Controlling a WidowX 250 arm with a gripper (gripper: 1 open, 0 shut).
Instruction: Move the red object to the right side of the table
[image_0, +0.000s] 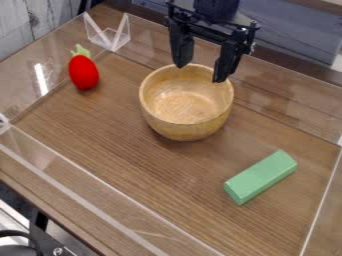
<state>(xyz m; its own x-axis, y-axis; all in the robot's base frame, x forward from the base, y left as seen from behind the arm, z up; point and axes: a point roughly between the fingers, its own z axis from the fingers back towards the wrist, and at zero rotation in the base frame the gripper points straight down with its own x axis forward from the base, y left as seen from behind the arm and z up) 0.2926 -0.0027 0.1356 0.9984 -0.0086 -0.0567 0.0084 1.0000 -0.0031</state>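
The red object (84, 71) is a small strawberry-shaped toy with a green top, lying at the left side of the table (120, 150) near the clear wall. My gripper (202, 66) hangs at the back, pointing down above the far rim of a wooden bowl. Its two black fingers (178, 45) stand wide apart and hold nothing. The toy lies well to the left of the gripper, apart from it.
A wooden bowl (187, 100) sits in the middle of the table, just below the gripper. A green rectangular block (261, 177) lies at the front right. Clear acrylic walls (40, 75) edge the tabletop, with a clear angled piece (107, 33) at the back left.
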